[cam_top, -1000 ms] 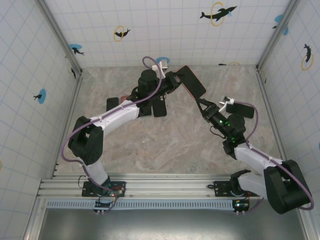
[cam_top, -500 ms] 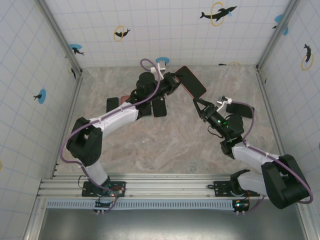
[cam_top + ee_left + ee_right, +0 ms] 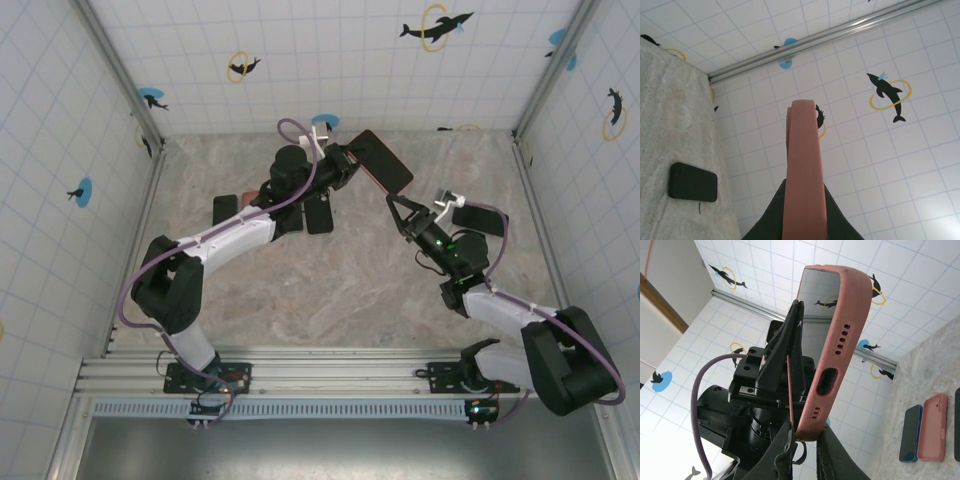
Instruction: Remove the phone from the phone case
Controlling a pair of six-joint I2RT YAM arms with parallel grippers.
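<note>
Right gripper [image 3: 805, 434] fingers sit narrow at the bottom centre of the right wrist view, with the lower corner of the pink phone case [image 3: 840, 335] between them. It looks pinched on the case lip, probably because a corner is where the lip peels most easily. The phone [image 3: 815, 295] is seated in the case, its glass mirroring the tiled wall. Two spare cases [image 3: 925, 430] lie flat on the table [image 3: 940, 365] at lower right (no part of this job, I judge).

In the left wrist view, the left gripper [image 3: 804, 192] is clamped on the phone case, seen edge-on as a pink bar rising from bottom centre. Gripping the flat faces likely steadies it so the other arm has something to pull against. A dark case [image 3: 692, 182] lies at the left edge.

From above, the left gripper [image 3: 350, 166] holds the cased phone in the air at upper centre, and the right gripper [image 3: 400, 205] meets its lower-right end. The phone is not yet out.
</note>
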